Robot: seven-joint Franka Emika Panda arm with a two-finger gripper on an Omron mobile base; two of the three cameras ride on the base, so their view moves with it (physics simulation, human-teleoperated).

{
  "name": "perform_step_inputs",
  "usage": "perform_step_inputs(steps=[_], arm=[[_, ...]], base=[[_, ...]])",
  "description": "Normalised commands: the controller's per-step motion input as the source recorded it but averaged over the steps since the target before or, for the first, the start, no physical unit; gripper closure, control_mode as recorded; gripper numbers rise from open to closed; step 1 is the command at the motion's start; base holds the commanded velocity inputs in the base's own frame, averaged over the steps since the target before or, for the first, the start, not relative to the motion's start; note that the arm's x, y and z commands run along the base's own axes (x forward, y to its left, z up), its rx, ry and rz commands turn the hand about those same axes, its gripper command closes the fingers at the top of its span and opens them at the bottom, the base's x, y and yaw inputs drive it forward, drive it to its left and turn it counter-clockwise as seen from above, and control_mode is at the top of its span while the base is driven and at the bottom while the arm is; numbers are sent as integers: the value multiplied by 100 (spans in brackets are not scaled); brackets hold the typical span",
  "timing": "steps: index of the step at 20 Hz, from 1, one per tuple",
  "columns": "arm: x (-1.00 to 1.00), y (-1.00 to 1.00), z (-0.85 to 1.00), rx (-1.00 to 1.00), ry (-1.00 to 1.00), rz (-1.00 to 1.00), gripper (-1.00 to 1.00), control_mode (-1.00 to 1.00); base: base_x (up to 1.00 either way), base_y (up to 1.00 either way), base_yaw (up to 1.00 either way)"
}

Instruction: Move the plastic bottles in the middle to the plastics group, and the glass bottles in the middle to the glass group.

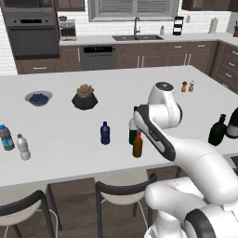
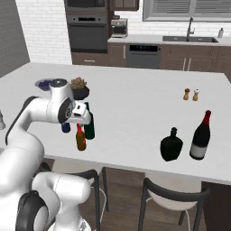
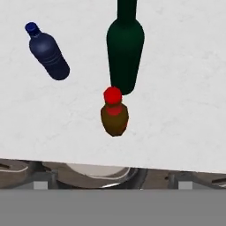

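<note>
White counter (image 1: pixel 60 125) below us; our jaws are wide over the amber bottle (image 3: pixel 114 115), and we could bump the green bottle (image 3: pixel 125 53) just beside it

Base views flank the arm; hand view looks down; all share the amber bottle (image 3: pixel 114 117).

The bench (image 3: pixel 185 110) has a matt white, faintly mottled stone-like top. The green bottle (image 3: pixel 125 53) looks like dark, smooth glass with a soft sheen; the amber bottle (image 3: pixel 114 118) is glossy brown with a shiny red cap. The blue bottle (image 3: pixel 49 55) looks like ribbed plastic. The stools (image 1: pixel 123 190) have dark matt backrests.
</note>
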Motion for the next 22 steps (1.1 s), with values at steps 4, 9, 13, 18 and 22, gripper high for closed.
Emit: perform_step_inputs(steps=[4, 9, 13, 18, 22], arm=[[41, -2, -13, 0, -4, -17, -100, -100], [36, -11, -29, 0, 0, -20, -100, -100], [0, 0, -15, 0, 0, -2, -100, -100], [0, 0, -38, 0, 0, 0, -100, -100], [7, 0, -35, 0, 0, 0, -100, -100]], base=[[0, 0, 0], [0, 0, 0], [0, 0, 0], [0, 0, 0], [0, 0, 0]])
